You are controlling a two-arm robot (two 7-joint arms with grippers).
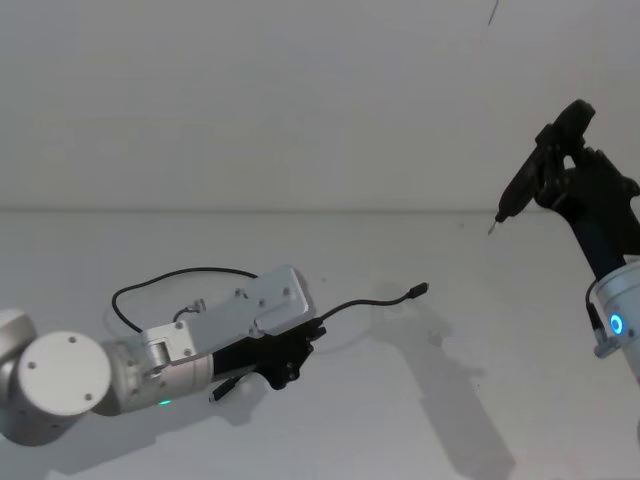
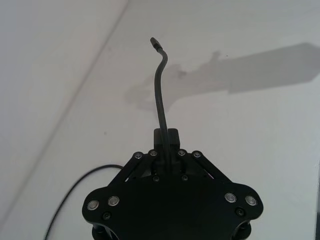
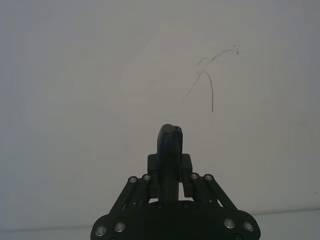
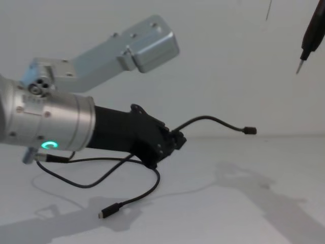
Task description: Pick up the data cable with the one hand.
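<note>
The data cable [image 1: 375, 298] is a thin black cord. My left gripper [image 1: 312, 338] is shut on it low over the white table [image 1: 470, 400]. One short end juts forward from the fingers, clear of the table, to a small plug [image 4: 249, 130]. The other end droops from the gripper to a plug [image 4: 108, 212] lying on the table, and a loop of cord [image 1: 180, 275] trails behind the arm. In the left wrist view the cable [image 2: 160, 90] rises straight out of the shut gripper [image 2: 165, 136].
My right gripper [image 1: 555, 160] is raised high at the right, shut on a slim black pen-like tool [image 1: 520, 188] whose metal tip [image 4: 299, 67] points down. A white wall [image 1: 300, 100] stands behind the table. Shadows of the arms lie on the tabletop.
</note>
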